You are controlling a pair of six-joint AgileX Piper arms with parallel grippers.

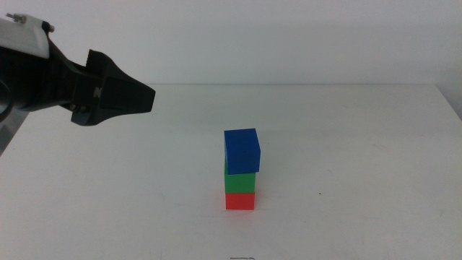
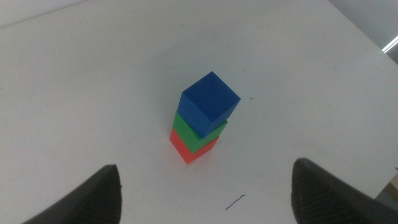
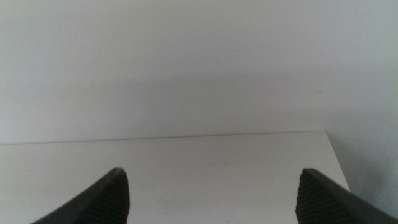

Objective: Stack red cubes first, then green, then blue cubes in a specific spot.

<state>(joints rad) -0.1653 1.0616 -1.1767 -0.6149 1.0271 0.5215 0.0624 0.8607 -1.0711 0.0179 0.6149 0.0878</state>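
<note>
A three-cube stack is seen just right of centre on the white table [image 1: 346, 144] in the middle view. The red cube [image 1: 240, 201] sits at the bottom, resting on the tabletop. The green cube [image 1: 240, 181] is set on it, and the blue cube [image 1: 242, 150] is set on top. The blue cube is turned a little out of line with the two below, so that one corner overhangs; this is plainest in the left wrist view, where the blue cube [image 2: 210, 102], green cube [image 2: 196, 134] and red cube [image 2: 186, 148] are seen from above. All three are small, solid, sharp-edged blocks of equal size, with plain matte faces. No container is in use; the stack is borne by the bare, smooth tabletop alone.

The left gripper [image 1: 141, 100] is held in the air at about ten o'clock from the stack, well apart from it, dark and wedge-shaped. In its wrist view its jaws are spread wide, nothing between them.

The right gripper [image 3: 211, 193] is out of the middle view; its jaws are likewise spread apart over bare table [image 3: 205, 162], near the far edge.
</note>
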